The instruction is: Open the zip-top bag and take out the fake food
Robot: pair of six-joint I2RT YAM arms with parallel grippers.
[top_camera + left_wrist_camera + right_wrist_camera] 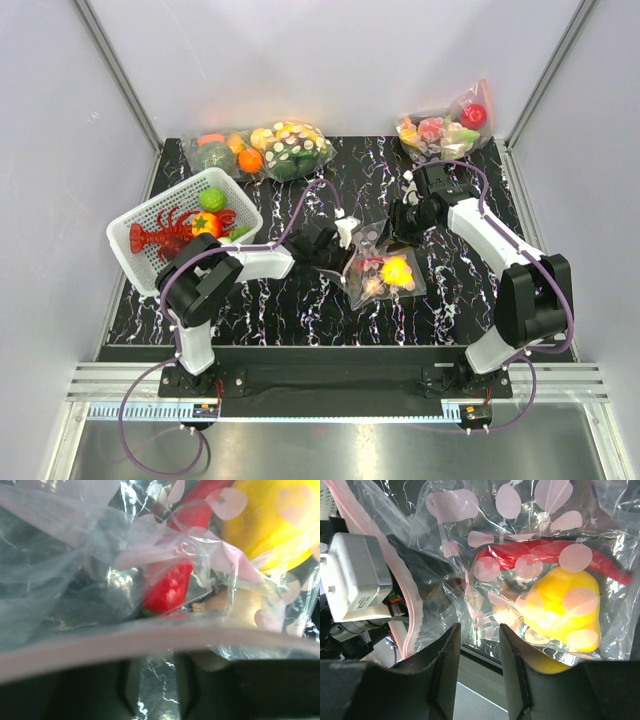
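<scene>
Fingers of the left gripper (345, 245) show only as blurred dark shapes low in the left wrist view, with the pinkish zip strip (150, 642) running across above them; whether they grip it cannot be told. Just right of them, the zip-top bag (380, 265) is near the middle of the black marbled table (470, 290), between the 2 grippers. The fake food (395, 272) is inside it: a long red pepper (167, 587), a tan piece (235, 605) and a yellow fruit (560, 605). The right gripper (480, 630) is at the bag's far right corner, its 2 fingers a narrow gap apart, with the dotted film at their tips but not plainly pinched.
</scene>
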